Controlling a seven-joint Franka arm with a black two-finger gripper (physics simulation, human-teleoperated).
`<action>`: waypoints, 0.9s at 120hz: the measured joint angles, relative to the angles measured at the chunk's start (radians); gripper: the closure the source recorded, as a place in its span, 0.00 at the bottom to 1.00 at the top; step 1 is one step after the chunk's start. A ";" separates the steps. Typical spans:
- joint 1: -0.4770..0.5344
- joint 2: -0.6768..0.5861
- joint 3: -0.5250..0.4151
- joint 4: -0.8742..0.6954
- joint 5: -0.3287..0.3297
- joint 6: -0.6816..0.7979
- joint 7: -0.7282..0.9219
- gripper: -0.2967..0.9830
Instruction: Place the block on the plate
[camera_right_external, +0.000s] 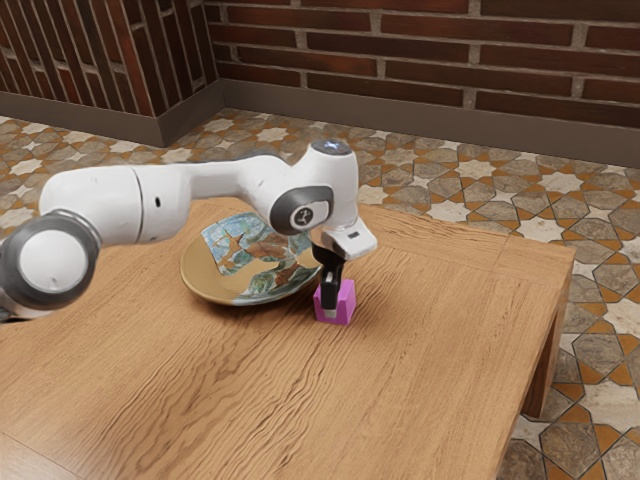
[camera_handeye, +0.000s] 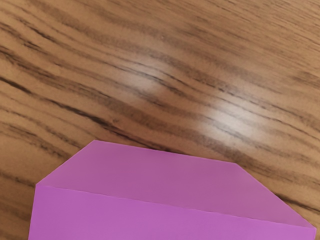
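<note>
gripper (camera_right_external: 333, 306) first: in the exterior view it points down at the pink block (camera_right_external: 347, 303), its black lower end in front of part of the block, with pink visible to either side. whether it is wide, narrow or closed on the block, i cannot tell from here. the block is off the plate (camera_right_external: 212, 291), just beside it, toward the exterior view's right and a little nearer the camera. it looks upright, but i can't make out whether its underside touches the wood. the plate lies on the table (camera_right_external: 420, 360), a tan rim around a patchy pattern of blue, green, white and brown, and the white arm (camera_right_external: 165, 203) reaches across from the exterior view's left, passing in front of part of it. beyond the table are a floor (camera_right_external: 455, 180) of star-patterned tiles and a dark red brick wall (camera_right_external: 420, 55) with a grey-brown baseboard (camera_right_external: 350, 120) along its foot. in the wrist view the block (camera_handeye: 160, 215) is large and close to the hand, with two of its faces in sight, one paler than the other. past it runs the wood, with dark wavy grain and two soft, whitish patches of shine.
</note>
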 joint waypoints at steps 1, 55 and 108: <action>0.000 0.001 0.000 0.000 0.000 0.000 0.001 0.23; 0.000 -0.003 -0.003 0.000 0.002 0.006 0.012 0.46; 0.003 -0.165 -0.005 -0.027 -0.024 0.011 0.010 0.49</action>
